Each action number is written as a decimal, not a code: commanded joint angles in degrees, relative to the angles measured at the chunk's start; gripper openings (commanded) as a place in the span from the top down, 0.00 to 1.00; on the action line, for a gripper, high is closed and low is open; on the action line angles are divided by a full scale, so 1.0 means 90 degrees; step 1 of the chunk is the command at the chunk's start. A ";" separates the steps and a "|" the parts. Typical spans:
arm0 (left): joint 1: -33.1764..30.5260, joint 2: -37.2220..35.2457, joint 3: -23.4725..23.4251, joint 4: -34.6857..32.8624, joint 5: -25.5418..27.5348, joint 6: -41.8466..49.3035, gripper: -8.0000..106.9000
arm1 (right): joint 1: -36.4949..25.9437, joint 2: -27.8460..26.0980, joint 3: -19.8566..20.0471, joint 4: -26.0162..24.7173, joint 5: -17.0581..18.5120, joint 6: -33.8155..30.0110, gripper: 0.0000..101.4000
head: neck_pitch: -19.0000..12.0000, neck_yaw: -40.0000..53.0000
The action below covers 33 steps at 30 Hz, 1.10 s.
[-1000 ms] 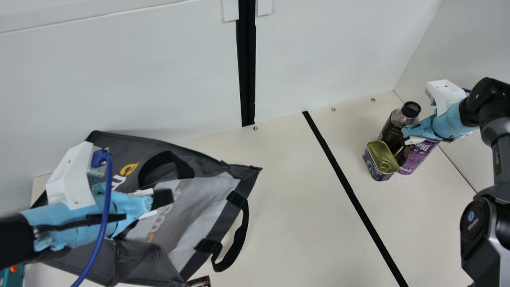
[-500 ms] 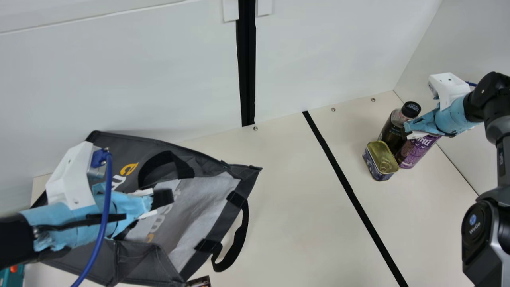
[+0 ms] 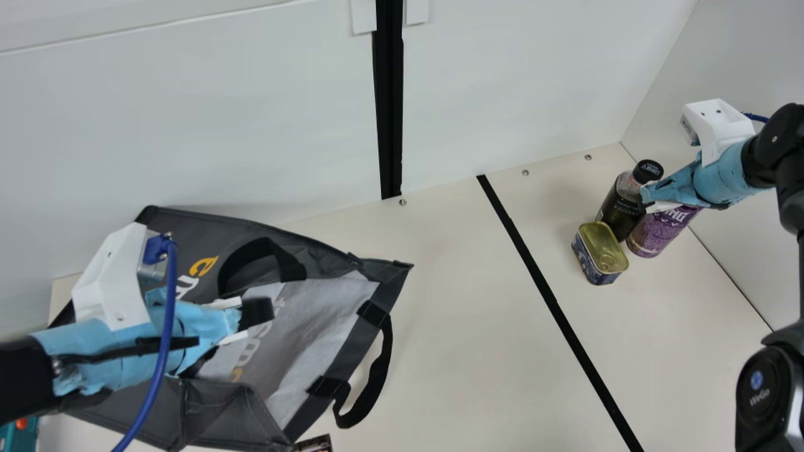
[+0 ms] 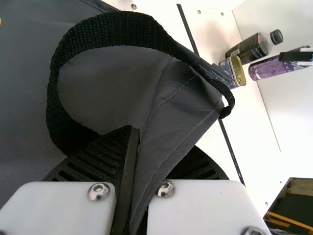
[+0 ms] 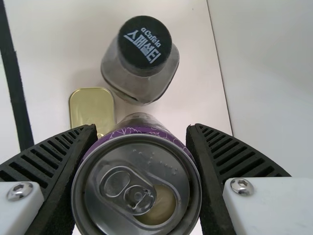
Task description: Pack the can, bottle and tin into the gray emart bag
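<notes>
The gray emart bag [image 3: 314,326], black-handled, lies slack at the left. At the far right, the dark, black-capped bottle [image 3: 620,207] is standing upright, the purple can [image 3: 661,235] is at its right, and the gold-topped tin [image 3: 601,250] sits flat, a little nearer.

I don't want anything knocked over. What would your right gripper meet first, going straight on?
Beyond the can it grips, my right gripper would probably meet the bottle first, though depth is unclear.

This looks a robotics lab: 2 arms [image 3: 790,147], white walls [image 3: 188,125].
</notes>
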 commanded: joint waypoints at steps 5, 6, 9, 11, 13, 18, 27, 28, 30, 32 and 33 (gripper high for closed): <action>0.0000 0.0000 0.0000 0.0000 0.0000 0.0000 0.84 | 0.0098 -0.0455 0.0272 -0.0055 0.0019 0.0083 1.00 | -0.0144 -0.0005; 0.0000 0.0000 0.0000 0.0000 0.0000 0.0000 0.84 | 0.0120 -0.0530 0.0322 -0.0064 0.0023 0.0098 1.00 | -0.0144 -0.0005; 0.0000 0.0000 0.0000 0.0000 0.0000 0.0000 0.84 | 0.0187 -0.0751 0.0476 -0.0081 0.0026 0.0139 1.00 | -0.0144 -0.0005; 0.0000 0.0000 0.0000 0.0000 0.0000 0.0000 0.84 | 0.0239 -0.0896 0.0568 -0.0092 0.0035 0.0175 1.00 | -0.0144 -0.0005; 0.0000 0.0000 0.0000 0.0000 0.0000 0.0000 0.84 | 0.0294 -0.1034 0.0656 -0.0102 0.0044 0.0206 1.00 | -0.0144 -0.0005; 0.0000 0.0000 0.0000 0.0000 0.0000 0.0000 0.84 | 0.0476 -0.1359 0.0877 -0.0148 0.0076 0.0290 1.00 | -0.0144 -0.0005; 0.0000 0.0000 0.0000 0.0000 0.0000 0.0000 0.84 | 0.0980 -0.1867 0.1271 -0.0282 0.0113 0.0531 1.00 | -0.0144 -0.0005; 0.0000 0.0000 0.0000 0.0000 0.0000 0.0000 0.84 | 0.1045 -0.1914 0.1310 -0.0300 0.0114 0.0564 1.00 | -0.0144 -0.0005; 0.0000 0.0000 0.0000 0.0000 0.0000 0.0000 0.84 | 0.1183 -0.2003 0.1383 -0.0344 0.0118 0.0644 1.00 | -0.0144 -0.0005; 0.0000 0.0000 0.0000 0.0000 0.0000 0.0000 0.84 | 0.1324 -0.2082 0.1446 -0.0392 0.0122 0.0733 1.00 | -0.0144 -0.0005; 0.0000 0.0000 0.0000 0.0000 0.0000 0.0000 0.84 | 0.1398 -0.2119 0.1472 -0.0417 0.0127 0.0779 1.00 | -0.0144 -0.0005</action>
